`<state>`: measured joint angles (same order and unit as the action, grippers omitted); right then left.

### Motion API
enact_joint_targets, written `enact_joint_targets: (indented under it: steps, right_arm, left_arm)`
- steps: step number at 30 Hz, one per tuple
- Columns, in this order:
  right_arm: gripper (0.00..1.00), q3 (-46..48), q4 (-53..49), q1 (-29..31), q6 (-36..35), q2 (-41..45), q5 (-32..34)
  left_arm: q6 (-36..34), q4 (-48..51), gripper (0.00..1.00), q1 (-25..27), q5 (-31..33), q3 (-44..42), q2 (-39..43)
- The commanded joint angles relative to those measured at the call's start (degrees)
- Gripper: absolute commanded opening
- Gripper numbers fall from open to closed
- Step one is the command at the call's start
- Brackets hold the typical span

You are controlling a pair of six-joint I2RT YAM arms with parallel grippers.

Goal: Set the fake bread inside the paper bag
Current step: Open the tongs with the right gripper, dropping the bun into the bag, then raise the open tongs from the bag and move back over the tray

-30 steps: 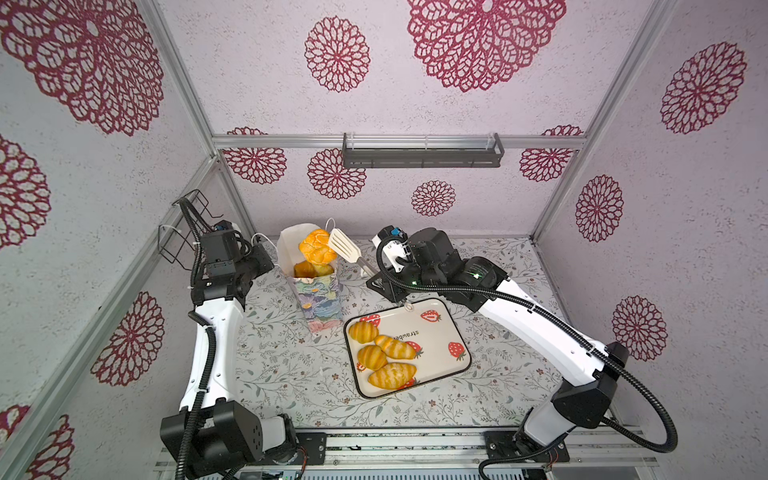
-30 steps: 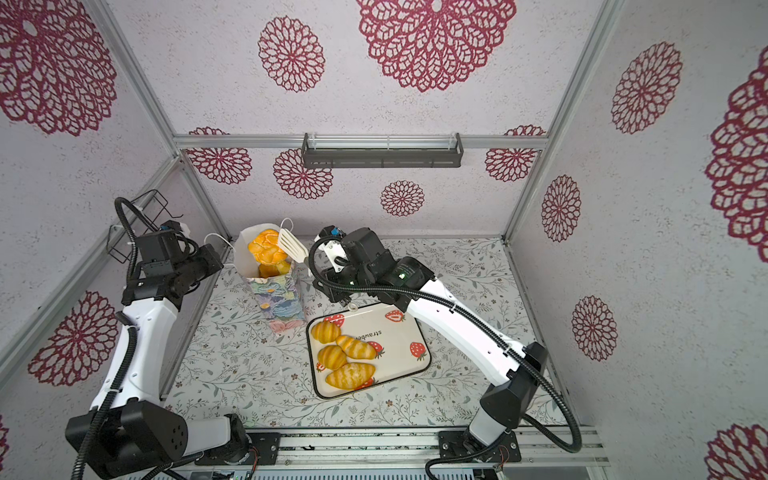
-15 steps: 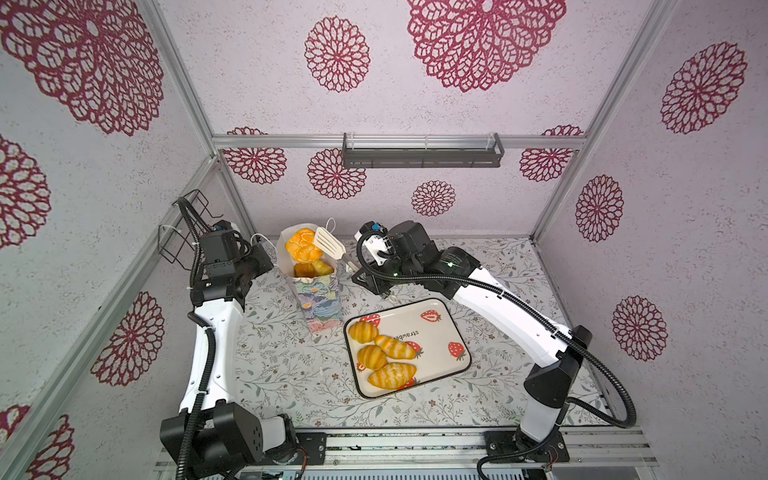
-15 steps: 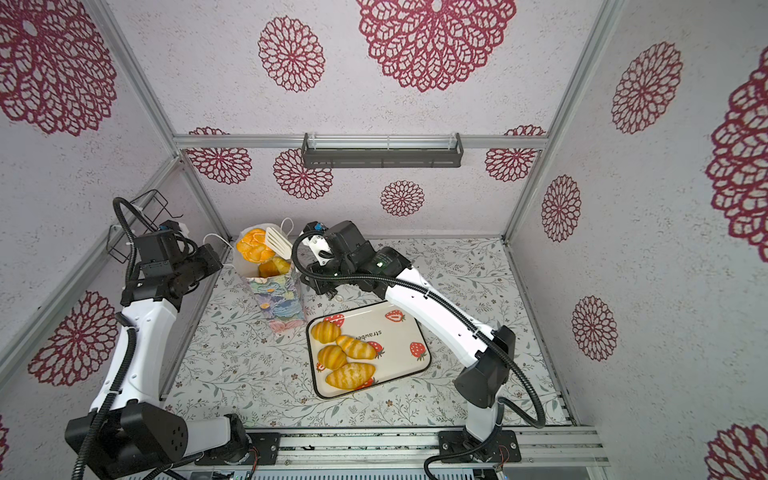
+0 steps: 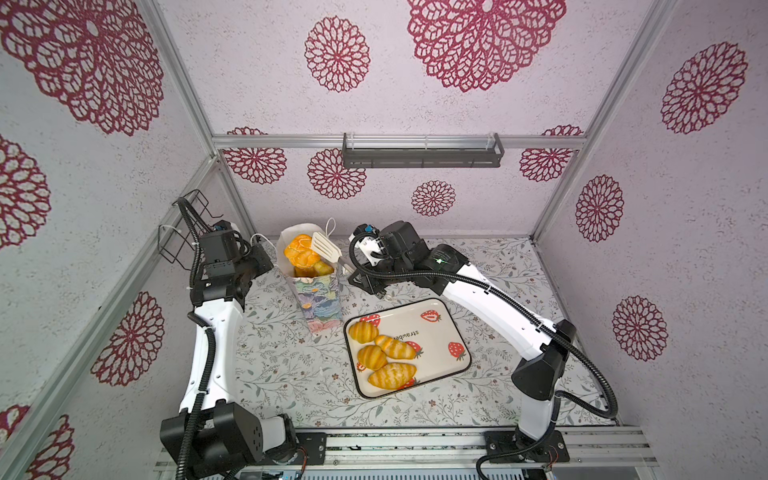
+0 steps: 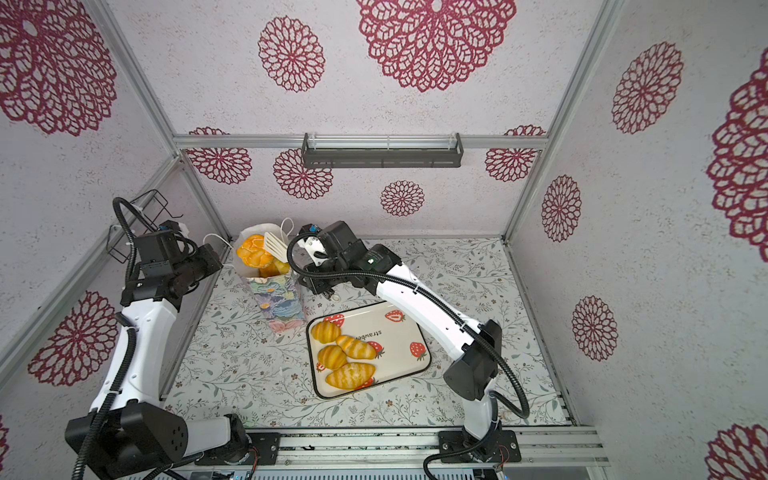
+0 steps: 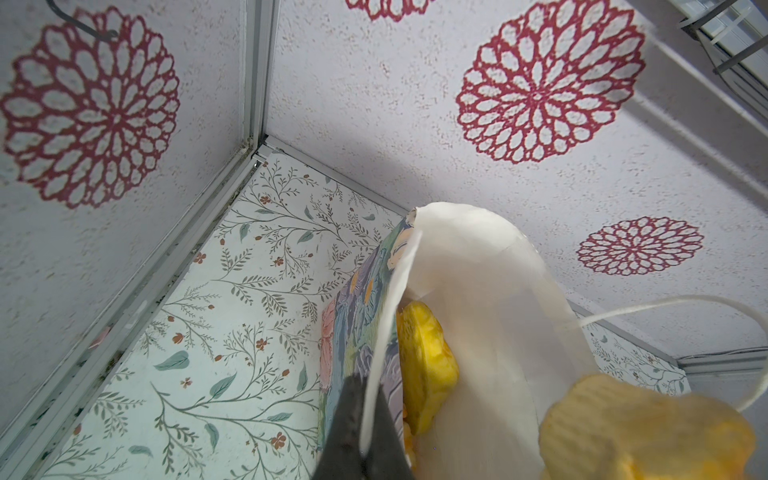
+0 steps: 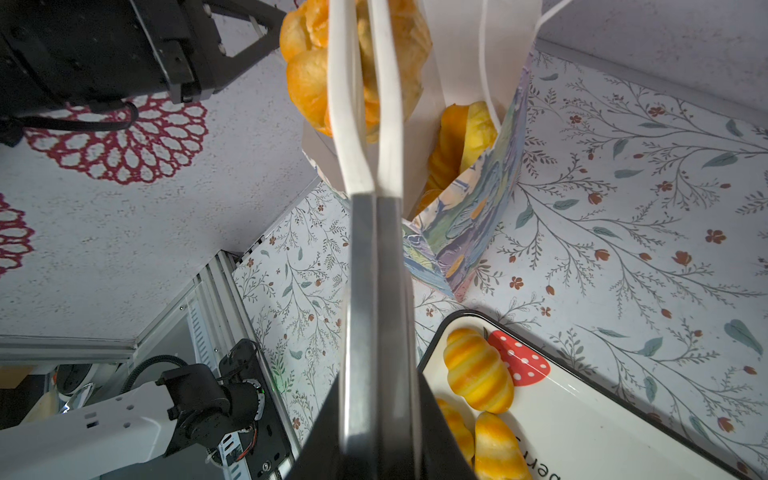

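– Bread (image 5: 372, 357), where is it lying?

– Four striped pieces are lying close together on the tray (image 5: 432, 332), at the end nearer the bag (image 5: 320, 299). More bread is sitting low inside the bag.

– And the loaf (image 5: 300, 254)?

– It is hanging at the bag's open mouth, its top showing above the rim in both top views. How far its lower end is reaching in, I cannot tell.

– What is holding it?

– The tongs (image 5: 325, 248). Their two white blades are pinching the loaf between them. In the right wrist view, both blades are running side by side across the middle of it.

– And the grippers?

– The right gripper (image 5: 358, 279) is pressing the tongs' handles together, just beside the bag and above the table (image 5: 282, 365). The left gripper (image 7: 368, 428) is clamping the bag's rim on its left side in both top views. The white paper edge is running between its two dark fingers (image 7: 347, 415).

– How is the bag standing?

– It is standing upright on the table, just beside a corner of the tray, with its mouth gaping upward and a handle (image 5: 258, 238) looping toward the left gripper.
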<state>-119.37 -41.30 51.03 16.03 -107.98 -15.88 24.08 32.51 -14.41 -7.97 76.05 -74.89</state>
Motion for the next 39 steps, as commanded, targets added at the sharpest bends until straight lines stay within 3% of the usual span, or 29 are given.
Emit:
enact_joint_targets:
  steps: [1,26,39]
  right_arm:
    - [0.23,-2.75,2.11,-0.79,-1.14,0.74,-0.47]
    - [0.33,-2.52,2.71,-2.16,-0.25,0.31,-0.94]
    - [0.33,3.24,3.62,-1.81,0.46,8.53,1.44]
  left_arm:
    - [0.17,0.41,0.00,-0.74,0.65,0.06,0.89]
    - [0.42,0.00,0.00,-0.85,-0.37,-0.20,0.89]
    - [0.47,-0.24,0.00,-0.87,-0.67,-0.21,0.82]
